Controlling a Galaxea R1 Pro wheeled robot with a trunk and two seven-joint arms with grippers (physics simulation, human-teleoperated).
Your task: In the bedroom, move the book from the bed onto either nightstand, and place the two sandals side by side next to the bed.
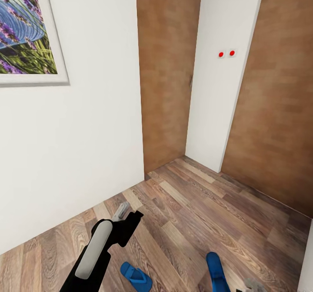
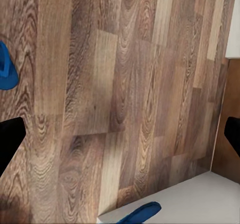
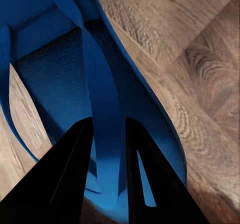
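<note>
Two bright blue sandals are near my base on the wood floor. One sandal [image 1: 135, 276] lies flat just right of my left arm. The other sandal [image 1: 217, 272] [image 3: 60, 73] is tilted, with my right gripper [image 3: 107, 129] shut on its thong strap, one black finger on each side. My left gripper [image 1: 128, 216] [image 2: 122, 139] hovers open over bare planks with nothing between its fingers. Its wrist view catches one sandal [image 2: 6, 68] at one edge and a sandal tip [image 2: 142, 213] at another. The book, bed and nightstand are out of view.
A white wall [image 1: 87, 131] with a framed lavender picture [image 1: 26, 31] stands close on the left. Brown wooden panels [image 1: 167, 65] and a white column with two red dots [image 1: 226, 53] close off the corner ahead. Wood floor [image 1: 204, 209] stretches between.
</note>
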